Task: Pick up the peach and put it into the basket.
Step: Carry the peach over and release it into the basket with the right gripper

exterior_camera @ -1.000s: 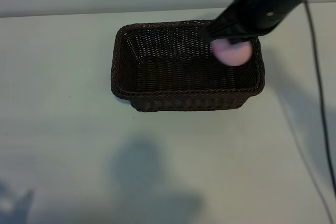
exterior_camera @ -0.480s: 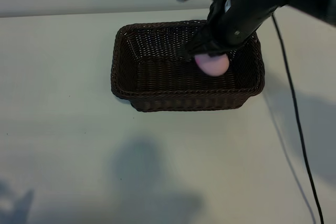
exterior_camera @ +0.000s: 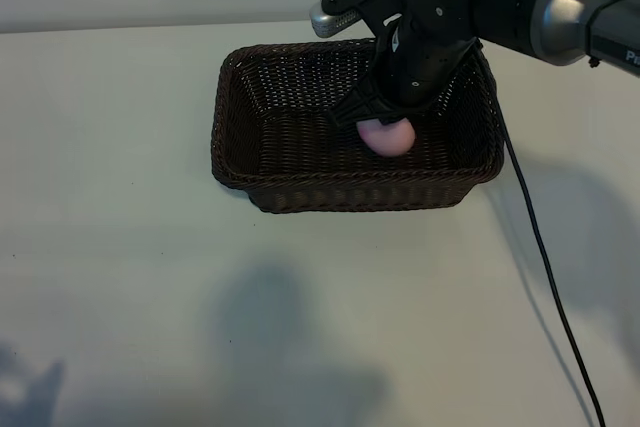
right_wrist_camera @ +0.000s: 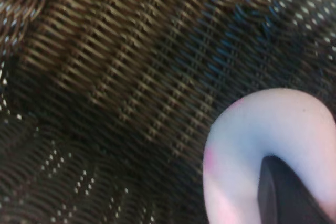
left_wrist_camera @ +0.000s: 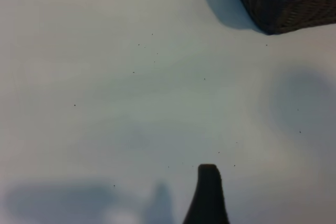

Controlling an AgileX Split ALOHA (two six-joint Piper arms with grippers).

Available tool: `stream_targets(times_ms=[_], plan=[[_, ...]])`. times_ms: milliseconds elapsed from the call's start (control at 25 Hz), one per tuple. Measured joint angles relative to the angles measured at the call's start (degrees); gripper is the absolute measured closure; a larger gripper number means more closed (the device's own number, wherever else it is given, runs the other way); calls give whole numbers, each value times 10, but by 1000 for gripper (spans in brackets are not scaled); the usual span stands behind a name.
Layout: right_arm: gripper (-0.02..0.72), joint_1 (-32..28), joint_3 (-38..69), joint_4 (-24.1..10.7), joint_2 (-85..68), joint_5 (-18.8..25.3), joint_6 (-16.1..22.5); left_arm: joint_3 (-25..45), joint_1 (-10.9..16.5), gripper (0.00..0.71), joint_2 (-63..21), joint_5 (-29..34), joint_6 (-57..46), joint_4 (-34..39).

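Right gripper (exterior_camera: pixel 385 127), jaws closed on the peach (exterior_camera: pixel 387 136), holds it low inside the basket (exterior_camera: pixel 235 162) near the tabletop's far edge, so release should drop it gently. Left gripper (left_wrist_camera: pixel 208 195) idles, jaws open.

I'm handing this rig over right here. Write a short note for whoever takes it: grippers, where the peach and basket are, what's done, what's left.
Right gripper: shut on the small pale pink peach, reaching down inside the large dark brown woven wicker basket, right of its middle.
Left gripper: open, holding nothing, parked over bare table off one basket corner.
Done: peach picked up and carried into the basket.
Left: whether the peach touches the basket floor cannot be told; release it, then lift the right arm clear.
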Motion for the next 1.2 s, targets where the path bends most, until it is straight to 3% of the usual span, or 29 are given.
stream_targets(times_ms=[200, 400, 560, 840, 1200], plan=[[571, 0, -2, 0, 1, -22, 1, 0, 0, 118, 0, 0, 3, 0], [357, 0, -2, 0, 1, -22, 0, 0, 0, 118, 0, 0, 2, 0], [240, 0, -2, 0, 1, -20, 0, 0, 0, 118, 0, 0, 2, 0], [211, 0, -2, 0, 0, 4, 0, 0, 0, 118, 0, 0, 2, 0], [208, -32, -78, 0, 0, 134, 3, 0, 0, 118, 0, 0, 2, 0]])
